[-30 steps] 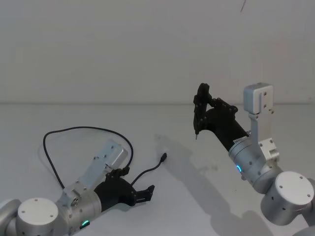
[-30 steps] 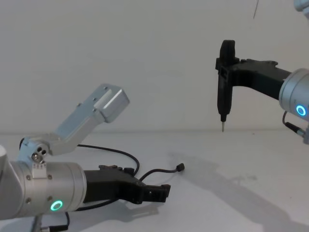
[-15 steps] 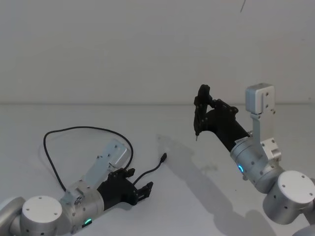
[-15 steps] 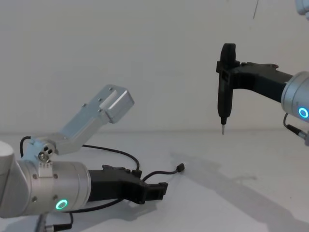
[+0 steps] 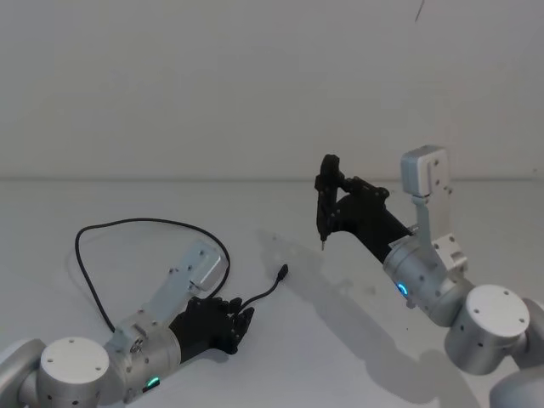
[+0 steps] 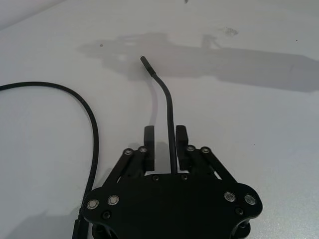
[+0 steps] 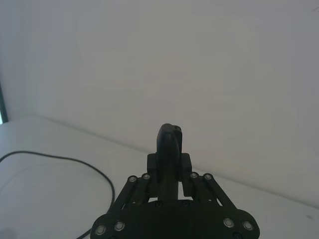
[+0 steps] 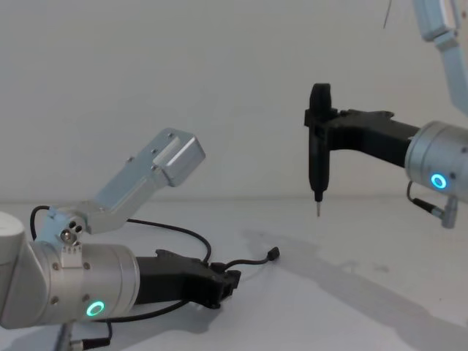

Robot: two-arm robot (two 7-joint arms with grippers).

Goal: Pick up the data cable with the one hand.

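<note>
The data cable (image 5: 153, 223) is a thin black cord lying in a loose loop on the white table, and its small plug (image 5: 282, 273) points toward the middle. My left gripper (image 5: 242, 319) sits low on the table at the cable's plug end. In the left wrist view the cable (image 6: 167, 99) runs between the fingers (image 6: 149, 142), touching one with a gap to the other, so the left gripper (image 6: 165, 130) is narrowly open. My right gripper (image 8: 322, 121) hangs above the table, shut on an upright black pen-like tool (image 8: 316, 168) with a metal tip.
The white table (image 5: 280, 365) stretches back to a plain white wall (image 5: 212, 85). The right arm's shadow (image 5: 340, 297) falls across the table's middle. The left arm's grey wrist block (image 8: 175, 157) stands above the cable.
The left gripper's fingers have narrowed from wide open to close around the cable near its plug end. The right arm has shifted left with its tool.
</note>
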